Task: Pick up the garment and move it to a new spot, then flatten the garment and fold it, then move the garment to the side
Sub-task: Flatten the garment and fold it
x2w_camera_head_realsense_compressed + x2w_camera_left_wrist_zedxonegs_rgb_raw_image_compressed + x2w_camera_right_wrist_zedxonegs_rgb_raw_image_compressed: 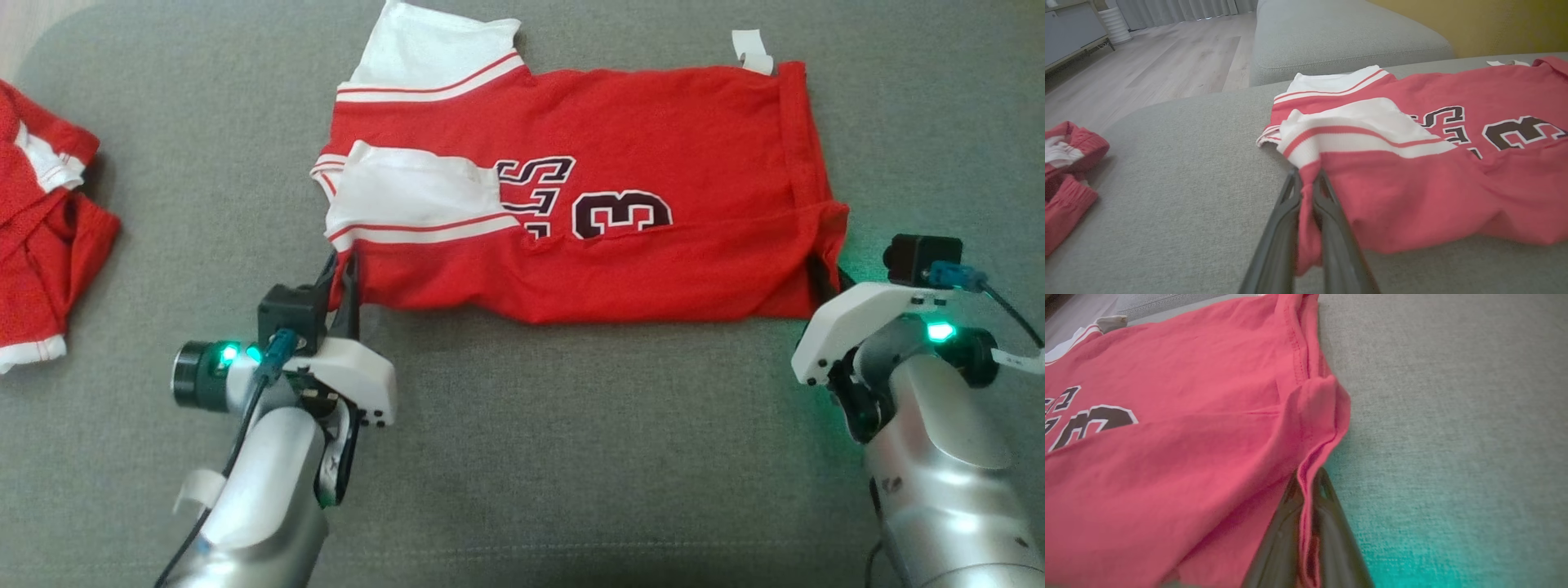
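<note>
While looking down from head cam, can see red shirt (637, 163) lying on grey couch (571, 457). Spread sideways: top end w/ white sleeves (408, 196) to the L, bottom hem to the R. Big dark number (622, 214) w/ white edge in the middle. Near long edge folded up over itself a bit, covering the low part of the number. Small white tag (751, 51) poking out at the far R corner.

L claw (347, 282) at near L corner of shirt, just under the near white sleeve. Clenched on red cloth there. In L wrist cam, dark fingers (1284, 220) pressed close w/ a strip of shirt pinched btw them, tips right where white meets red. Rest of shirt off to the R of the claw in that cam.

R claw (826, 282) at near R corner, by the hem. Tips tucked under cloth in head cam. In R wrist cam, squeezed tight on the folded hem edge, red cloth running down btw the two fingers. Shirt to the L of the claw there, bare couch to its R w/ a green glow on it.

Shirt body on the far side of both claws, resting on couch.

Other red & white clothes (41, 220) bunched at far L of couch, well apart from shirt & L claw. Wood floor (1167, 61) past couch edge in L wrist cam.
</note>
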Controlling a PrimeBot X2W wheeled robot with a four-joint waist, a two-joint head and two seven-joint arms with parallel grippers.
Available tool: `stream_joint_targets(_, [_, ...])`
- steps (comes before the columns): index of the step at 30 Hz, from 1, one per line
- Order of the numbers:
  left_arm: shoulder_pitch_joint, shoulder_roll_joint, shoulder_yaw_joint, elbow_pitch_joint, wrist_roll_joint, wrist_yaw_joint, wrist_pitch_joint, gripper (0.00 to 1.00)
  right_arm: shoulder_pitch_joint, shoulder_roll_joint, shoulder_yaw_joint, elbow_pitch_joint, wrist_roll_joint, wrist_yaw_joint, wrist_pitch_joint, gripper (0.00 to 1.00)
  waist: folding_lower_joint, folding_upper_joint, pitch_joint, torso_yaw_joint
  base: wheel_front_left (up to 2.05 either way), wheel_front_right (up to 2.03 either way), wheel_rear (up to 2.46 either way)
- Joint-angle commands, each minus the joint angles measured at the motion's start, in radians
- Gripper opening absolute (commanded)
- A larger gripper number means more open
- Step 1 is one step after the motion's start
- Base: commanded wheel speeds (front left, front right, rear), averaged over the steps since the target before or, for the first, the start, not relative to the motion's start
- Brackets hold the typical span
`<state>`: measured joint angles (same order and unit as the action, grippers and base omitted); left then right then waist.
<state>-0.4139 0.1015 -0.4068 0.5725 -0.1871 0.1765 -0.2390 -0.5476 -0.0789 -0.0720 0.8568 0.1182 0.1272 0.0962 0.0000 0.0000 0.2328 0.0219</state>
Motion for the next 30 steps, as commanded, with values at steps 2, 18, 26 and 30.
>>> stream_joint_targets(2, [-0.008, 0.039, 0.038, -0.027, -0.006, 0.009, 0.0, 0.0, 0.006, -0.016, 0.043, 0.016, 0.018, 0.003, -0.006, 0.0, 0.0, 0.0, -0.014, -0.009, 0.0, 0.0, 0.0])
stream_joint_targets(18, [0.164, 0.122, 0.033, -0.102, -0.032, 0.019, 0.067, 0.0, 0.172, -0.166, 0.27, -0.118, 0.283, 0.003, 0.173, 0.0, 0.0, 0.0, -0.162, -0.043, 0.0, 0.0, 0.0])
stream_joint_targets(26, [0.266, 0.157, 0.001, -0.231, -0.033, 0.015, 0.158, 0.0, 0.281, -0.227, 0.271, -0.257, 0.356, 0.003, 0.279, 0.0, 0.0, 0.0, -0.186, -0.045, 0.0, 0.0, 0.0])
stream_joint_targets(30, [0.287, 0.167, -0.012, -0.257, -0.027, 0.021, 0.18, 0.46, 0.32, -0.228, 0.244, -0.316, 0.345, 0.003, 0.294, 0.0, 0.0, 0.0, -0.182, -0.049, 0.0, 0.0, 0.0])
